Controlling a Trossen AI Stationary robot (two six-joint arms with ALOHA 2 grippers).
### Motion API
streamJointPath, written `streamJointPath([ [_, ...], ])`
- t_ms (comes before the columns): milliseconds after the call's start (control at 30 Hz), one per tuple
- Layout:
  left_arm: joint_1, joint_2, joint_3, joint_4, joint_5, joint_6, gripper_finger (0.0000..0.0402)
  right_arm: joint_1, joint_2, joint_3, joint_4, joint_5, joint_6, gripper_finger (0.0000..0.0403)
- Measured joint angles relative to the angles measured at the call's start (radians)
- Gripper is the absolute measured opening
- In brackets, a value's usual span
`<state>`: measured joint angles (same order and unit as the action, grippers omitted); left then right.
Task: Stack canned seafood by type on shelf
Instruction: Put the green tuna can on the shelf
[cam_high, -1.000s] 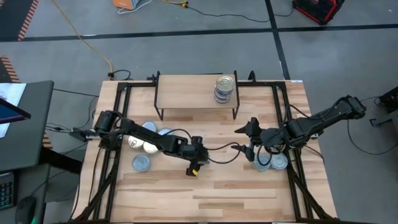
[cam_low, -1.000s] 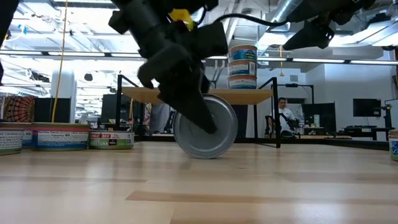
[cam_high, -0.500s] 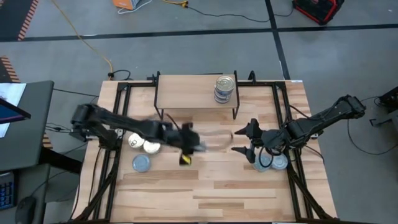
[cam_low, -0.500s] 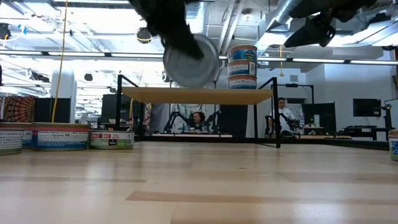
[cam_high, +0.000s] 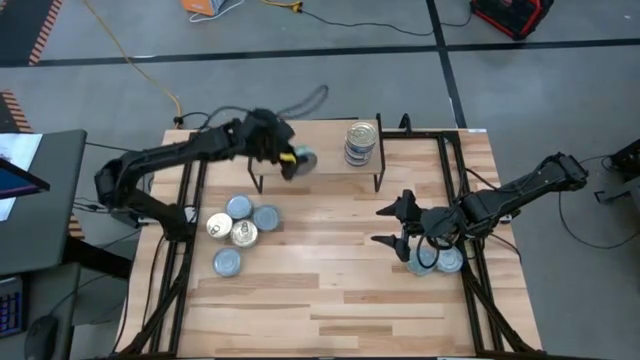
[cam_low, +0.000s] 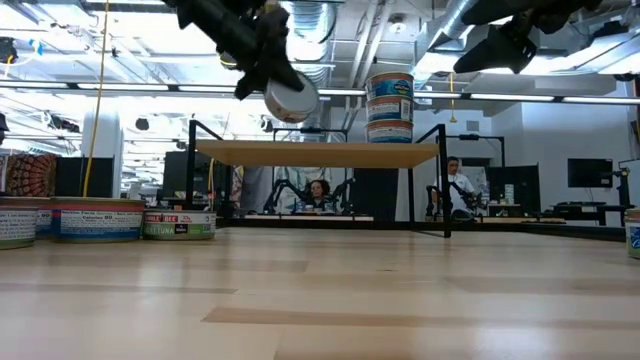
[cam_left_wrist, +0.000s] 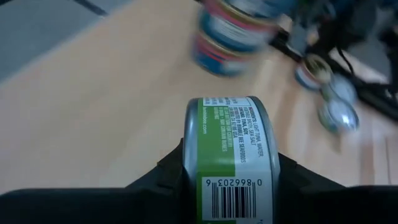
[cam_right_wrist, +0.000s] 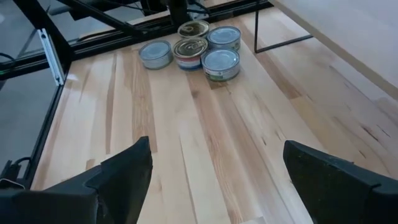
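Currently the left pincer (cam_high: 291, 160) is gripping a tin (cam_high: 303, 161) on edge, its two fingers clamped on the flat faces, and is holding it above the shelf (cam_high: 320, 157), near its left end. In the left wrist view the tin (cam_left_wrist: 229, 158) is standing upright between the fingers, its green label and barcode facing the camera. A stack (cam_high: 361, 142) of tins is already sitting toward the right end of the shelf; in the low view it (cam_low: 390, 107) is rising about as high as the carried tin (cam_low: 291, 100). Five more tins (cam_high: 240, 226) are waiting in a cluster on the counter (cam_high: 330, 290) on the left, and a couple of others (cam_high: 440, 261) are lying under the right arm. The right pincer (cam_high: 392, 226) is hanging over the right of the counter with its fingers spread wide and nothing between them. To place well, I judge the wrist is needing to roll so the tin turns flat before it goes down; released on edge, it would likely roll off the shelf. Whether it belongs on the existing stack or in a new pile I cannot tell, since the stack's labels are blurred in the wrist view. Either way, lowering until it is resting fully before letting go, then lifting straight up, should be keeping the stack undisturbed.
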<state>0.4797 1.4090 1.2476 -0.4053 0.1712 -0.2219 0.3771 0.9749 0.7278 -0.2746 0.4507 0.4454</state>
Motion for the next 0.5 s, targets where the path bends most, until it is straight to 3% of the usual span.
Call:
streamJointPath([
  [200, 0.177, 0.006, -0.002, 0.013, 0.127, -0.085, 0.0122, -0.001, 0.000, 0.000, 0.002, 0.000, -0.023, 0.0382],
  [500, 0.224, 0.109, -0.058, 0.230, 0.237, -0.312, 0.0126, -0.007, 0.000, 0.000, 0.013, -0.002, -0.028, 0.0382],
])
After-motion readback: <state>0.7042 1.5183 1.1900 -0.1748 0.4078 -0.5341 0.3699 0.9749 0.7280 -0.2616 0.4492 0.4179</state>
